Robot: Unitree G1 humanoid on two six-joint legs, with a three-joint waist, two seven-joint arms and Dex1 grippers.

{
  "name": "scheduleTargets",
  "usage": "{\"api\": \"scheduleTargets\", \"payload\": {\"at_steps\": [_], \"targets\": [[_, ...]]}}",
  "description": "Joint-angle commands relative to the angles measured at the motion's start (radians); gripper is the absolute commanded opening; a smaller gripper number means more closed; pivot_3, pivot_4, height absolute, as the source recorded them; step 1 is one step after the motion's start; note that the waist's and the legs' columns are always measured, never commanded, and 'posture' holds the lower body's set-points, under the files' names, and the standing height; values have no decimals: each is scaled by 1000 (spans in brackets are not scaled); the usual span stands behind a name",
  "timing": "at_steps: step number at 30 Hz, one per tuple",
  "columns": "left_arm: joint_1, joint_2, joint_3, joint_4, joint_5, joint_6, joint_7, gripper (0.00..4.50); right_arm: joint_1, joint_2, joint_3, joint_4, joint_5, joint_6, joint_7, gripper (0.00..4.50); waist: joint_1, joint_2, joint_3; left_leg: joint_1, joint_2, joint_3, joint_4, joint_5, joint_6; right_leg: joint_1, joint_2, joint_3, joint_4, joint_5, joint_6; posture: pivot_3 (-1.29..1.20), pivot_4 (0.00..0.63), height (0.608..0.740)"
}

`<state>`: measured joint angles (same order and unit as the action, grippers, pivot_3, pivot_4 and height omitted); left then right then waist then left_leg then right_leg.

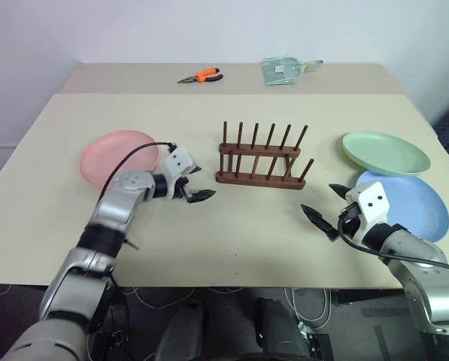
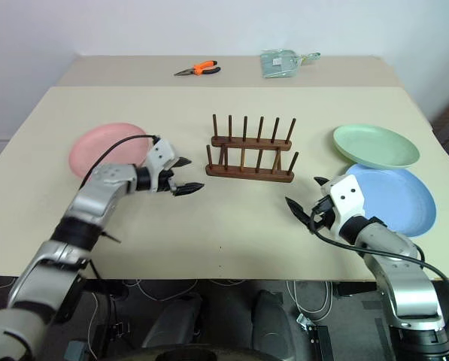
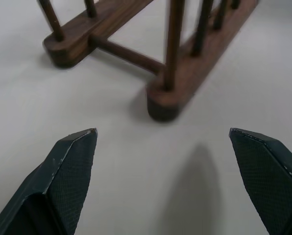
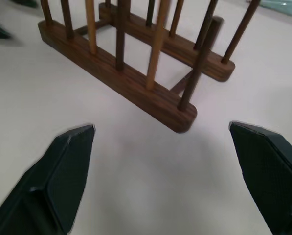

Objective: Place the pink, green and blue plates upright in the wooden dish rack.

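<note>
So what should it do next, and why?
Probably swing the left gripper back to the pink plate just behind it. Both grippers are open and empty, the wooden dish rack holds nothing, and all three plates lie flat.

Bright, even light — soft shadows; wrist views slightly blurred.

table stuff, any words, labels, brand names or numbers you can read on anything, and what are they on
No text can be read anywhere.
Packet at the table's far edge: it may carry print, but it is too small to read.
Pliers, pink plate, green plate, blue plate, wooden dish rack: no markings visible.
</note>
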<state>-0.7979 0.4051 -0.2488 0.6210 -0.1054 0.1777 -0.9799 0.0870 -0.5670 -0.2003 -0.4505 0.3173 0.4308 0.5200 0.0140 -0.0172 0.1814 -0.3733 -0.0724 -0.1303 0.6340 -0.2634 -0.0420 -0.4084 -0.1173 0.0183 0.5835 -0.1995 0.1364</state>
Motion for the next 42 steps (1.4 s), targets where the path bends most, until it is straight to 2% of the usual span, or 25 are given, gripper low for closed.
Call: {"api": "scheduleTargets", "payload": {"at_steps": [1, 2, 5, 11, 12, 14, 20, 23, 25, 27, 28, 30, 31, 33, 35, 36, 38, 41, 42], "targets": [[-79, -40, -27, 196, 57, -127, -59, 4430, 12, 17, -9, -63, -20, 2, -47, 4500, -3, 0, 0, 0, 0, 0, 0, 0, 0, 0, 0, 0, -1, 0, 0, 0, 150, 740], [-109, -69, -24, 256, 63, -146, -67, 4430, 13, 21, -6, -64, -26, -1, -57, 4500, -7, 0, 0, 0, 0, 0, -1, 0, 1, 0, 0, 0, -1, 0, 1, 0, 150, 740], [-163, -129, -8, 372, 74, -185, -77, 3602, 23, 29, -8, -67, -38, -13, -75, 4500, -2, 0, 0, 0, 0, 0, -1, 0, 1, -1, 0, 0, 0, 0, 1, 0, 150, 740], [-144, -143, -9, 381, 102, -249, -122, 818, 44, 24, -6, -84, -60, -16, -84, 4500, -2, -1, -1, 1, 0, 0, -1, 0, 1, 0, 0, 0, 1, -2, 4, 0, 150, 740], [-130, -139, -10, 359, 103, -255, -134, 763, 45, 16, -5, -86, -62, -14, -77, 4500, -2, 0, -1, 1, 0, 0, -1, 0, 1, 0, 0, 0, 1, -2, 4, 0, 150, 740], [-75, -116, -23, 258, 102, -264, -179, 767, 54, -11, -16, -92, -66, -10, -54, 4500, -5, 0, -1, 1, 0, 0, -1, 0, 1, 0, 0, 0, 1, -2, 4, 0, 150, 740], [186, 10, -66, -317, 37, -106, -305, 767, 114, -107, -109, -80, -48, -1, 27, 4500, -10, 1, -2, 1, 1, 0, -2, -1, 1, 0, 0, 1, 1, -1, 2, 0, 150, 740], [248, 36, -78, -455, 37, -26, -289, 767, 151, -130, -146, -47, -65, -19, 50, 4500, -1, 1, -2, 1, 1, 0, -1, -1, 1, 0, 0, 1, 1, -1, 1, 0, 150, 740], [258, 35, -77, -475, 47, 19, -254, 1819, 174, -142, -155, -36, -75, -28, 65, 4500, 1, 1, -2, 1, 1, -1, 0, -1, 1, 1, 0, 0, 1, -2, 1, 0, 150, 740], [268, 47, -85, -474, 76, 20, -224, 2571, 206, -155, -165, -27, -94, -34, 78, 4500, 0, 1, -2, 1, 1, -1, 0, -1, 1, 2, 0, 0, 1, -5, 2, 0, 150, 740], [273, 55, -89, -475, 93, 16, -207, 3101, 221, -160, -172, -23, -99, -38, 87, 4500, -1, 1, -2, 1, 1, -1, 0, -1, 1, 2, 0, 0, 1, -5, 2, 0, 150, 740], [291, 83, -85, -493, 102, 29, -195, 4182, 257, -169, -194, -28, -88, -41, 114, 3941, -3, 2, -2, 1, 1, -1, 0, -1, 1, 1, 0, 0, 1, -4, 3, 0, 150, 740], [303, 99, -79, -511, 90, 43, -201, 4200, 272, -172, -205, -35, -75, -36, 129, 3630, -5, 2, -3, 1, 1, -1, -1, -1, 1, 1, 0, 1, 1, -4, 3, 0, 150, 740], [346, 145, -52, -582, 30, 115, -235, 4054, 308, -175, -214, -76, -47, -15, 165, 2605, -10, 3, -3, 2, 1, 0, -1, -1, 1, 1, 0, 1, 1, -4, 3, 0, 150, 740], [393, 195, -41, -670, -33, 196, -278, 3219, 334, -175, -204, -120, -27, 3, 189, 1576, -15, 3, -3, 2, 2, 0, -3, -1, 1, 1, 0, 1, 1, -4, 3, 0, 150, 740], [421, 221, -44, -717, -59, 228, -301, 2647, 341, -174, -189, -144, -19, 15, 197, 944, -16, 4, -4, 2, 2, -1, -2, -1, 1, 0, 1, 0, 2, -5, 2, 0, 150, 740], [468, 249, -53, -794, -103, 284, -316, 1712, 346, -171, -154, -181, -9, 39, 205, 15, -23, 5, -4, 2, 2, -1, -2, -1, 1, 1, 0, 1, 2, -5, 1, 0, 150, 740], [506, 232, -76, -866, -116, 337, -265, 214, 342, -172, -87, -212, -20, 67, 205, 0, -19, 5, -4, 1, 2, -1, -1, -1, 1, 1, -1, 1, 1, -6, 1, 0, 150, 740], [511, 209, -90, -873, -103, 344, -229, 214, 331, -176, -48, -212, -44, 73, 195, 0, -14, 5, -4, 1, 2, -1, -1, -1, 1, 1, -1, 0, 1, -6, 1, 0, 150, 740]]}}
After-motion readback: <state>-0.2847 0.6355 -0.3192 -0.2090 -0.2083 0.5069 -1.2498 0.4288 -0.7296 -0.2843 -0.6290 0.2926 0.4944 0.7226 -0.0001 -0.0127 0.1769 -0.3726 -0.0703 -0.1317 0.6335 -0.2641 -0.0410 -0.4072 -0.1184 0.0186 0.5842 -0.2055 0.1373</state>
